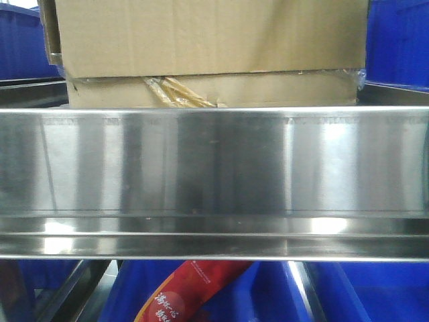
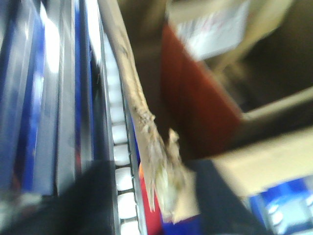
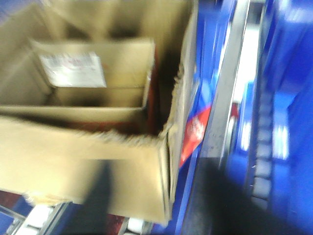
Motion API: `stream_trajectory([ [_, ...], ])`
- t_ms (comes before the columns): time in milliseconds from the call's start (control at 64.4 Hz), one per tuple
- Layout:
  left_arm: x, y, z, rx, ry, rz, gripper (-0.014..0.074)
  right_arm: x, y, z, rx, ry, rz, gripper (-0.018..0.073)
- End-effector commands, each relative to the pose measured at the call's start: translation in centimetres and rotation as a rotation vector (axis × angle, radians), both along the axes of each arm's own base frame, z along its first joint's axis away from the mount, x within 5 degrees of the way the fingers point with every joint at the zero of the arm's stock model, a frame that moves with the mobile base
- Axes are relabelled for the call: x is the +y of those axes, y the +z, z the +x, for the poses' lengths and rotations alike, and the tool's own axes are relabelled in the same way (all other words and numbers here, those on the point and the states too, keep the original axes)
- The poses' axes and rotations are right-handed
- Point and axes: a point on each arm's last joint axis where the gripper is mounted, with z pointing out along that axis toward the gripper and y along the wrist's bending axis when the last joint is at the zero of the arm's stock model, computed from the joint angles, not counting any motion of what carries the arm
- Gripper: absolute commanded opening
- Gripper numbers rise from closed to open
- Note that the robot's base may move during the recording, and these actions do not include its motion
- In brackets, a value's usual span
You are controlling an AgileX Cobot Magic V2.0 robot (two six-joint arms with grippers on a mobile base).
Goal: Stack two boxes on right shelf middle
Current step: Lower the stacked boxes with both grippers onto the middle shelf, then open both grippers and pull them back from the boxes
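Although both wrist views are badly smeared, each shows the jaws themselves, and both pairs stand open. In the left wrist view a torn cardboard edge (image 2: 146,132) runs from top centre down to the lower middle, with dark blurred shapes at the bottom. In the right wrist view an open carton (image 3: 98,122) with ragged flaps fills the left of the frame, and a blue bin (image 3: 288,98) sits at right.

In the front view, the two boxes sit at the top centre: the wide tall box (image 1: 208,33) rests directly on the thin flat box (image 1: 268,90), and torn yellowish tape (image 1: 177,92) hangs at their seam. Both stand on the steel shelf (image 1: 214,161), whose bright front rail spans the middle of the frame. Below, a red packet (image 1: 194,288) lies in a blue crate (image 1: 301,295).

The stack looks already made. To finish well, I would judge that the arms should back off straight, avoiding the upper box's corners, and check that its edges line up with the lower one.
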Motion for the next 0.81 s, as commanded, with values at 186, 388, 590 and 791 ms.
stream_trajectory([
  [186,2.8,-1.9,-7.0,-0.091,-0.029,-0.026,-0.0111,-1.8,-2.3,-4.7,-0.085,-0.019,-0.048,-0.0153],
  [388,4.5,-5.9,-11.9,-0.303,-0.079,-0.089,-0.0111,-2.8,-6.9,-7.9,-0.16,-0.032,-0.048,-0.0153],
  [590,5.6,-11.5,-15.4,-0.486,-0.127,-0.143,-0.0111,-3.7,-12.1,-10.2,-0.279,-0.059,-0.035,-0.0153],
  [791,5.9,-16.0,-16.9,-0.63,-0.169,-0.191,-0.0111,-4.3,-15.9,-11.1,-0.403,-0.102,0.006,-0.0153],
])
